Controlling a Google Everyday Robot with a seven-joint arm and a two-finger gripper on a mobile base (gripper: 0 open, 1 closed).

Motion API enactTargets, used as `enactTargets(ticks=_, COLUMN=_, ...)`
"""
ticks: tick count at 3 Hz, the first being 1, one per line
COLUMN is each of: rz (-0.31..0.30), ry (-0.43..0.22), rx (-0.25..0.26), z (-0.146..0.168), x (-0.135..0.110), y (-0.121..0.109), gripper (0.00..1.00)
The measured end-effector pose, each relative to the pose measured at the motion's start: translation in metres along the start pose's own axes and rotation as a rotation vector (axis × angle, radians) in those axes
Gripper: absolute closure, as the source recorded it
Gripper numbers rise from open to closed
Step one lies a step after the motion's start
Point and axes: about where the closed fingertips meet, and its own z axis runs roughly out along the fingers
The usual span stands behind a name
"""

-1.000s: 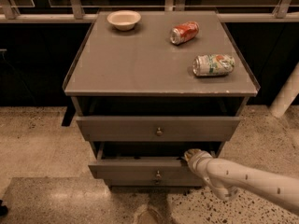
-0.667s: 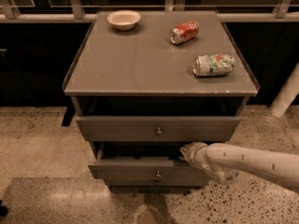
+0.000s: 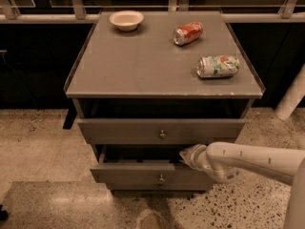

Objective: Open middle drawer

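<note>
From the one camera view, looking down at the cabinet front, the middle drawer (image 3: pixel 133 173) is the lower of the two grey fronts that show plainly. It sits below the wider upper drawer (image 3: pixel 119 131), with a dark gap between them. Its small round knob (image 3: pixel 161 179) is at the centre of the front. The front stands a little forward of the cabinet body, so I judge it partly out already.

The claw (image 3: pixel 187 155) comes in from the right on the pale arm (image 3: pixel 257 159). It rests at the right part of the drawer's top edge, tucked into that dark gap under the upper drawer. Whether the claw is wide or narrow I cannot tell, because its tip is lost in the shadow.

The relation that matters is this: the drawer front lies just below the claw and to its left, with its long axis running left to right across the view. The knob is down and left of the claw, near but apart. The drawer slides toward the camera, so the pull should run that way, square to the front.

On the bench (image 3: pixel 143 66) above lie a bowl (image 3: pixel 126 19), a red can (image 3: pixel 188 33) and a green can (image 3: pixel 218 66), well away from the work.
</note>
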Motion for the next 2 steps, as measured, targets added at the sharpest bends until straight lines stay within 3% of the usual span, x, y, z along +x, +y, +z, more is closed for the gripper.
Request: enactTargets(ticks=2, rz=0.019, ry=0.001, rx=-0.052, z=0.023, x=0.003, y=0.015, gripper=1.00)
